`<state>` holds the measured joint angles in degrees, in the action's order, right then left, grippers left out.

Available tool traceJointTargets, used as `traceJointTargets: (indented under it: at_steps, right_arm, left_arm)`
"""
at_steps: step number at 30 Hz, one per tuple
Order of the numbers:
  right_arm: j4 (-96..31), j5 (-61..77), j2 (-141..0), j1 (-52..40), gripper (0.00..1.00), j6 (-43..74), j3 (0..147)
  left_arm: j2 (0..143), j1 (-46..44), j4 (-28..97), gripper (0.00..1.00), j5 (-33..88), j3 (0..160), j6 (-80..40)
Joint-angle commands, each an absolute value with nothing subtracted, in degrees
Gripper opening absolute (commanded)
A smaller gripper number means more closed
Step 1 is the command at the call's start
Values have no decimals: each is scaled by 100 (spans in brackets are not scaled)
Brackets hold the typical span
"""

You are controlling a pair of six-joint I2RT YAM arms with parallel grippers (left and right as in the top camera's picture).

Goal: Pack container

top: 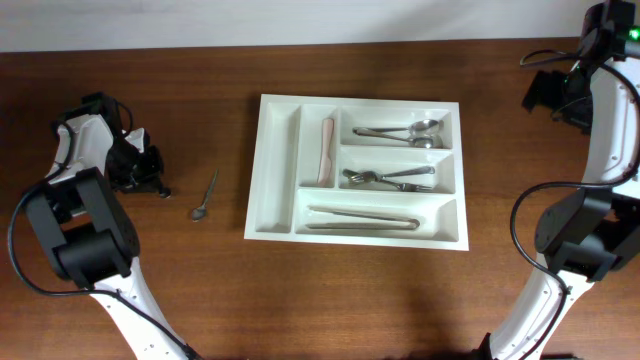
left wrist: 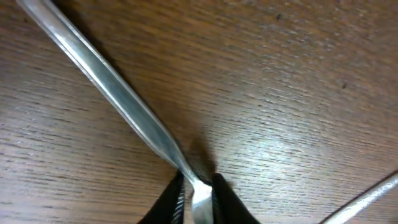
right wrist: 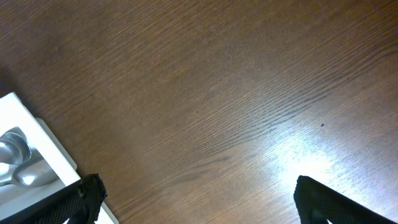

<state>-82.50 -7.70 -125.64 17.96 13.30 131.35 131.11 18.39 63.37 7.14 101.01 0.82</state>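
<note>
The container (top: 256, 170), a large white cutlery tray, lies mid-table; its corner (right wrist: 25, 134) shows in the right wrist view. In the left wrist view my left gripper (left wrist: 198, 183) is slightly open around the narrow neck of a metal utensil (left wrist: 118, 93) whose handle runs up and to the left, low over the wood. From overhead the left gripper (top: 150, 180) sits left of the tray and hides that utensil. A small spoon (top: 205, 197) lies loose between it and the tray. My right gripper (right wrist: 196, 199) is open over bare wood, right of the tray, with nothing between its fingers.
The tray holds a pink-handled knife (top: 327, 150), spoons (top: 412, 131), forks (top: 390, 178) and long tongs (top: 362, 218). Part of another metal handle (left wrist: 373, 193) crosses the lower right of the left wrist view. The right arm (top: 600, 120) stands at the table's right edge.
</note>
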Motion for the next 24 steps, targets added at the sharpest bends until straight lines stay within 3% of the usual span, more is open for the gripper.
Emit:
traceJointTargets:
  at_steps: [1, 8, 17, 24]
  right_arm:
    - [-8250, -864, -12595, 1769, 99, 1330, 13113]
    - [-8250, -864, -12595, 1769, 99, 1330, 13113]
    - [-8252, -864, -12595, 1769, 99, 1332, 13113]
    - [-8250, -864, -12595, 1769, 99, 1330, 13113]
  left_arm:
    - [13410, 1811, 6187, 21, 821, 9894, 89]
    - [13395, 1806, 6281, 34, 943, 9900, 250]
    - [13358, 1804, 6770, 35, 904, 10073, 1743]
    - [13336, 1660, 6823, 35, 902, 10106, 2117]
